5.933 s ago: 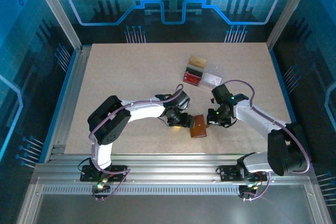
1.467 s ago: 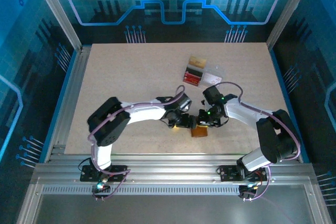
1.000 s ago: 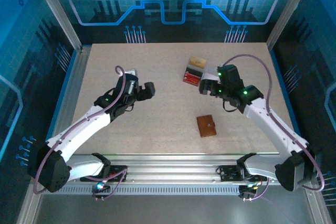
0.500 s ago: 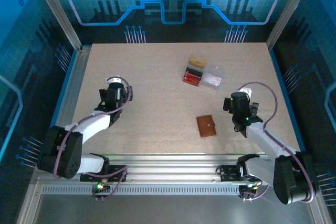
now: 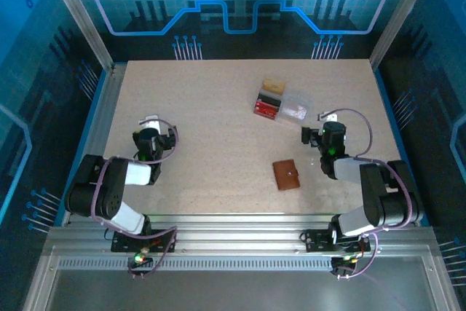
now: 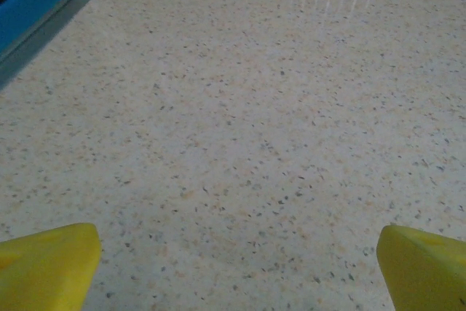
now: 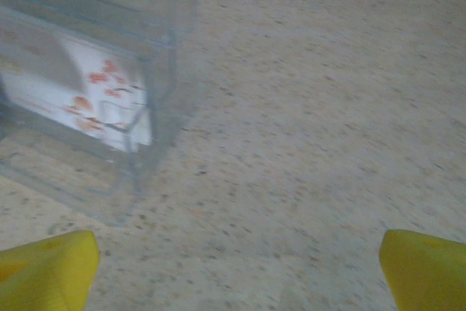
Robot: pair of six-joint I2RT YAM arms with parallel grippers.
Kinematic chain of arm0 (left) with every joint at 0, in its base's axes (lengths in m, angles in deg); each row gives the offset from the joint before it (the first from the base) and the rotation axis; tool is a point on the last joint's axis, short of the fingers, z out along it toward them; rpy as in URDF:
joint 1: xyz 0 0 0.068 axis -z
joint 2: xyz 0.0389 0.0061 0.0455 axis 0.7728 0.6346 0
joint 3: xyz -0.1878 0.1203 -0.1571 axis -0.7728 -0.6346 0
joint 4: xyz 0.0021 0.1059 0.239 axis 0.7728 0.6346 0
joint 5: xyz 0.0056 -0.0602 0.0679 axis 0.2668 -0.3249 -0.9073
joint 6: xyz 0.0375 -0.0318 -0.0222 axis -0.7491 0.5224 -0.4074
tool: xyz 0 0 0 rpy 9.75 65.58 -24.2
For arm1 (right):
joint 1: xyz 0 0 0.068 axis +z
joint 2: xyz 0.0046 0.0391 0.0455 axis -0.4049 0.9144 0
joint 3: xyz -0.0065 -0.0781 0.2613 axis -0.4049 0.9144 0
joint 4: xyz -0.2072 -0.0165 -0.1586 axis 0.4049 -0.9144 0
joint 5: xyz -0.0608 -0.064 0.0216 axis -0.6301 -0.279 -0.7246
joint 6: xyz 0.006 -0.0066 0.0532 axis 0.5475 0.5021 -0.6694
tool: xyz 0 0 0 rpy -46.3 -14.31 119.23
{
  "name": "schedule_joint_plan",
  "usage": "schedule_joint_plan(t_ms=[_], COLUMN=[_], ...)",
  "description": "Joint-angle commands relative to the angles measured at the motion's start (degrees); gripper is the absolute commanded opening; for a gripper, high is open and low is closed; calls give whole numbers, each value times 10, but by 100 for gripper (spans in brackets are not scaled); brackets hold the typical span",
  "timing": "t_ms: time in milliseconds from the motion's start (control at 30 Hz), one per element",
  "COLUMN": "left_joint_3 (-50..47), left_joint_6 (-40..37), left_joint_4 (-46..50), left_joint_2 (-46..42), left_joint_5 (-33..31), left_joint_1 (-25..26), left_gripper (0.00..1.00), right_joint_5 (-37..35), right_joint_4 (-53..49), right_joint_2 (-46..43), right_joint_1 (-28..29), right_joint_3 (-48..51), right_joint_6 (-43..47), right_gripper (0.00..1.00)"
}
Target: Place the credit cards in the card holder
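Far left: noted left arm folded back tight over its base, elbow low near the tabletop's (image 6: 240,121) near edge, wrist pointing toward the far side. Found left gripper (image 5: 149,133) released, yellow fingertips (image 6: 51,264) spread wide in the wrist view, grasping nothing, only bare speckled surface between them.

Centre, far side: logged clear plastic tray (image 5: 300,100), red cards (image 5: 268,106) at its left, tan cards (image 5: 274,84) just beyond those, a white card with red marks (image 7: 102,100) at its right end.

Nearer, right of centre: card holder (image 5: 287,175), brown, closed, flat on the tabletop with snap facing up, apart from both grippers and apart from the tray.

Right: right arm likewise folded over its base, wrist just beyond and right of the card holder. Right gripper (image 5: 324,135) released too, fingertips (image 7: 47,267) wide and empty, tray corner close ahead on its left.
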Motion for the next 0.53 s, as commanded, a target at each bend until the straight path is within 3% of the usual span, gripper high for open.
schedule_joint_plan(t_ms=[0, 500], left_joint_3=[6, 12], left_joint_6=[-13, -16], left_joint_4=[-70, -53], left_joint_2=[5, 2], left_joint_5=[31, 74], left_joint_1=[-7, -14], left_gripper=[99, 99], right_joint_5=[65, 56], right_joint_4=[71, 80], right_joint_2=[7, 8], right_joint_1=[-5, 1], right_joint_3=[7, 9], right_joint_6=[26, 29], right_gripper=[100, 100])
